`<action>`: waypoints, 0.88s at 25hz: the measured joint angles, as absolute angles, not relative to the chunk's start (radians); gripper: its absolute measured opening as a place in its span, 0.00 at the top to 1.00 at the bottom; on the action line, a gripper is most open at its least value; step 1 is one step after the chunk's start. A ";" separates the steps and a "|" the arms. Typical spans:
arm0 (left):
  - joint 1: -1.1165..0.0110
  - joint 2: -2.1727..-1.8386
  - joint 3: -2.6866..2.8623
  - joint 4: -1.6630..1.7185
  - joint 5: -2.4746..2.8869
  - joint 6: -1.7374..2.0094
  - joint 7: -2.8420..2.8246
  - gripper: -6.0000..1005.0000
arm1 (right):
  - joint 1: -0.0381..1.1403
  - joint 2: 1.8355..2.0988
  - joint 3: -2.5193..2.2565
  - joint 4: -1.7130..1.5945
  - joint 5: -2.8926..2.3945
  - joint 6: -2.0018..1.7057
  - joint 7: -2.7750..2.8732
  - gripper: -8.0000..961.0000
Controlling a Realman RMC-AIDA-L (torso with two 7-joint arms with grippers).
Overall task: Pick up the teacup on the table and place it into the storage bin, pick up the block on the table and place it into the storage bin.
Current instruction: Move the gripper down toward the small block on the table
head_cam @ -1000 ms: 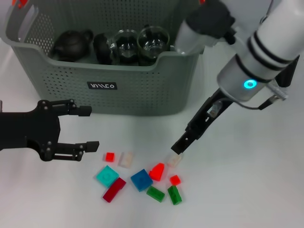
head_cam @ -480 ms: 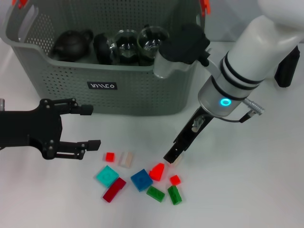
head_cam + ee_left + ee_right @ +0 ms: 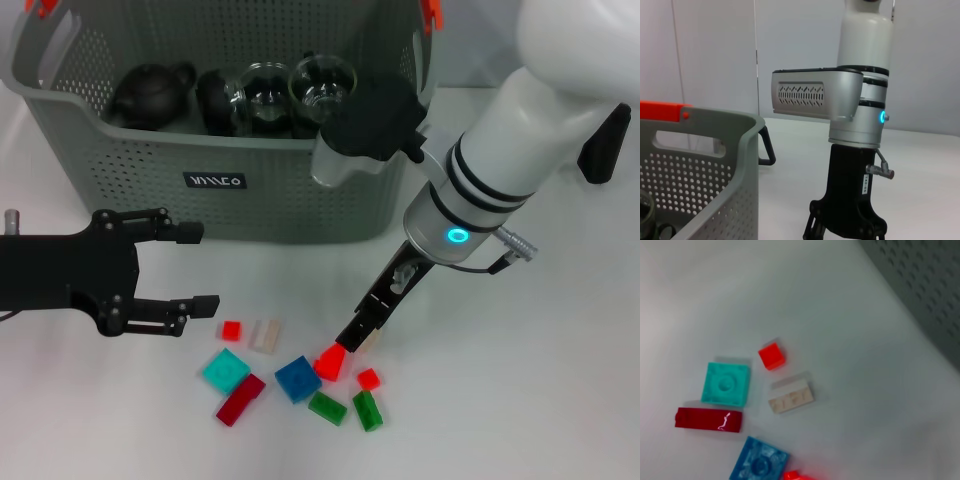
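The storage bin [image 3: 300, 190], grey-green and perforated, stands at the back. It holds a dark teapot [image 3: 150, 90], a dark cup [image 3: 214, 100] and two glass teacups [image 3: 262, 95]. Several small blocks lie on the table in front of it. They include a red sloped block [image 3: 330, 362], a blue block [image 3: 297, 379], a teal block [image 3: 226, 371], a cream block [image 3: 265, 336] and a dark red block [image 3: 241, 399]. My right gripper [image 3: 350, 338] points down, its tip just above and beside the red sloped block. My left gripper [image 3: 205, 268] is open and empty, left of the blocks.
Two green blocks [image 3: 327, 408] and two small red blocks [image 3: 369, 379] lie among the rest. The right wrist view shows the teal block [image 3: 726, 384], the cream block [image 3: 791, 396], a small red block [image 3: 772, 355] and the bin wall [image 3: 920, 290]. The left wrist view shows the right arm [image 3: 855, 150] beside the bin [image 3: 700, 165].
My right arm has swung left and lower, bringing its gripper from the cream block at the right to the red sloped block. My left gripper has crept slightly right.
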State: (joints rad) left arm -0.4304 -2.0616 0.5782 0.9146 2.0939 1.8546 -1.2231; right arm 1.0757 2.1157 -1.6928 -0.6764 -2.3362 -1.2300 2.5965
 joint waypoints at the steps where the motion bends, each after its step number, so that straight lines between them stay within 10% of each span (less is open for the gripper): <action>1: -0.431 -2.062 0.578 0.912 2.094 1.855 -1.222 0.17 | 1.075 2.116 -1.701 -0.675 -2.333 -1.222 2.597 0.10; 22: -0.431 -2.062 0.578 0.891 2.094 1.847 -1.215 0.17 | 1.065 2.117 -1.766 -0.660 -2.325 -1.186 2.599 0.13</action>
